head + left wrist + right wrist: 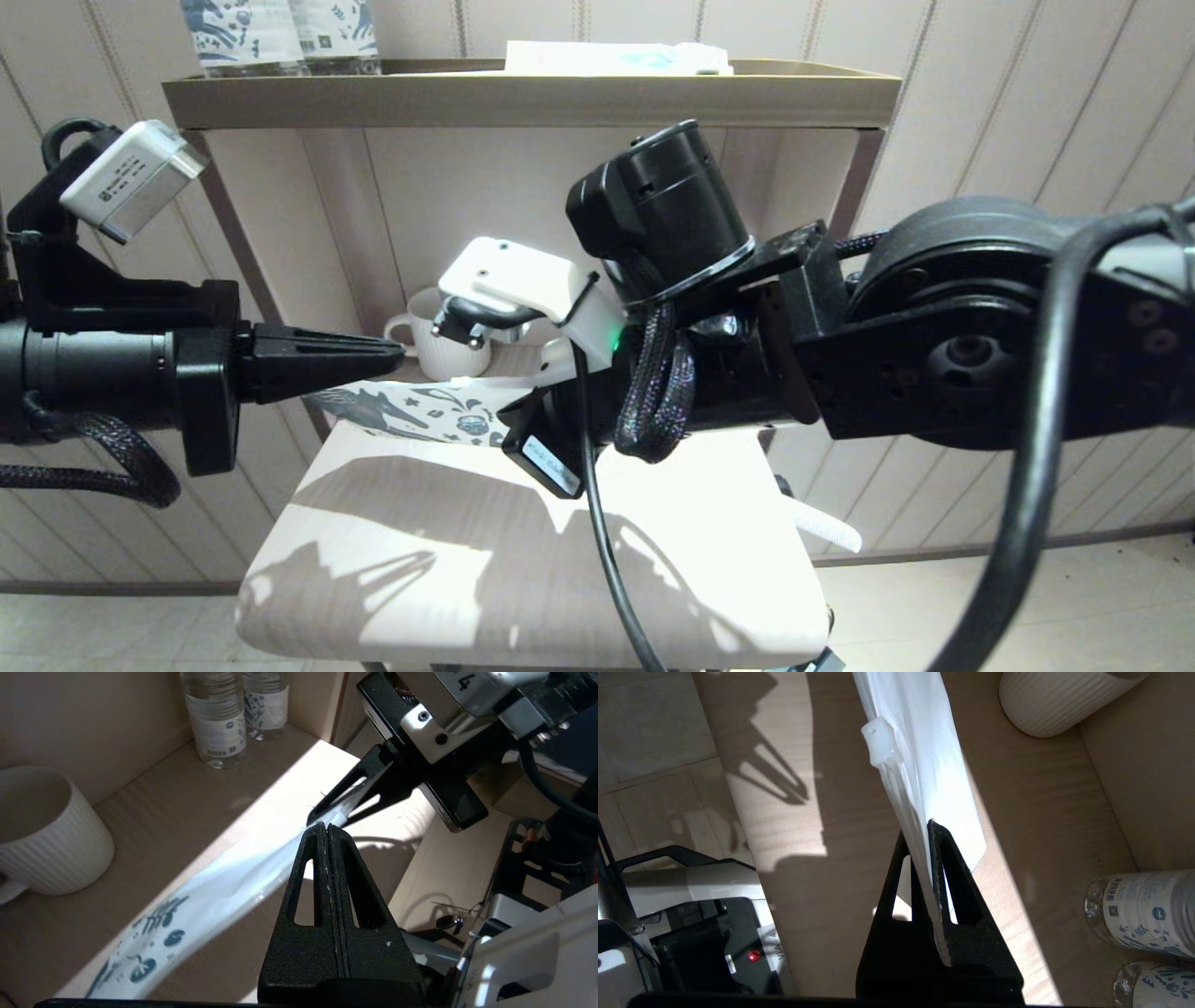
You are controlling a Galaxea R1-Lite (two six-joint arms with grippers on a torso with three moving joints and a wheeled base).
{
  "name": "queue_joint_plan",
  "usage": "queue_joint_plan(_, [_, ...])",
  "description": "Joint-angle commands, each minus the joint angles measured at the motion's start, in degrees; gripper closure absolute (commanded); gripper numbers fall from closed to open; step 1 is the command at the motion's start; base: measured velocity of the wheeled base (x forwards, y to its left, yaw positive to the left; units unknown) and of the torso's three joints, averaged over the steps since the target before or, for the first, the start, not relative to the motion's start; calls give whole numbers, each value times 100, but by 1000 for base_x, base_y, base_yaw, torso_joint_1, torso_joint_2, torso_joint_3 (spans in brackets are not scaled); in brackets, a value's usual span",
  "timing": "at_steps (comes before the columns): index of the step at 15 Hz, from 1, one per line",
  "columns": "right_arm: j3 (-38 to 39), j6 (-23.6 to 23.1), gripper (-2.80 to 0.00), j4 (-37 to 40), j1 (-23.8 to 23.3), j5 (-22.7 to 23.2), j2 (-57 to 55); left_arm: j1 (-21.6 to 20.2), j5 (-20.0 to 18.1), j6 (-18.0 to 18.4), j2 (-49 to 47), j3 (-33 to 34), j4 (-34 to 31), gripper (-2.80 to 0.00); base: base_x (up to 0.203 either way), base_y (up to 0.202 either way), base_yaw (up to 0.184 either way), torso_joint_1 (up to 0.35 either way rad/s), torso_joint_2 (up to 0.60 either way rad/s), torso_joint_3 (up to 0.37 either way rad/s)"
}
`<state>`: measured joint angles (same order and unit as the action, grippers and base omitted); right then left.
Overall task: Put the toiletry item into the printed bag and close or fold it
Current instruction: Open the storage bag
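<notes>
Only the right (930,826) gripper pinches the printed bag (224,891) beside a mug (44,830).

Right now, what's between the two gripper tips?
Only the bag: its top edge runs from the right gripper, which clamps it, to the shut left gripper. The left wrist view shows it.

Pale panelled wall (980,93), light tiled floor (934,607), wooden shelf unit (523,98), hard sunlight, sharp shadows.

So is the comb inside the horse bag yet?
No. The comb lies outside, by the table's edge; only the right claw pinches the horse bag.
</notes>
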<state>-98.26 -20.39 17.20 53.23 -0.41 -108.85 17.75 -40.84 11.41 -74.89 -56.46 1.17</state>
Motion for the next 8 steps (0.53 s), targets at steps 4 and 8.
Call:
queue_joint_plan(4, [59, -34, 0, -321, 83, -164, -20, 0, -21, 19, 49, 206, 314, 0, 0, 0, 0, 0, 0, 0])
queue_joint_plan(8, [371, -35, 0, -1117, 91, -393, -31, 0, -3, 19, 143, 223, 331, 0, 0, 0, 0, 0, 0, 0])
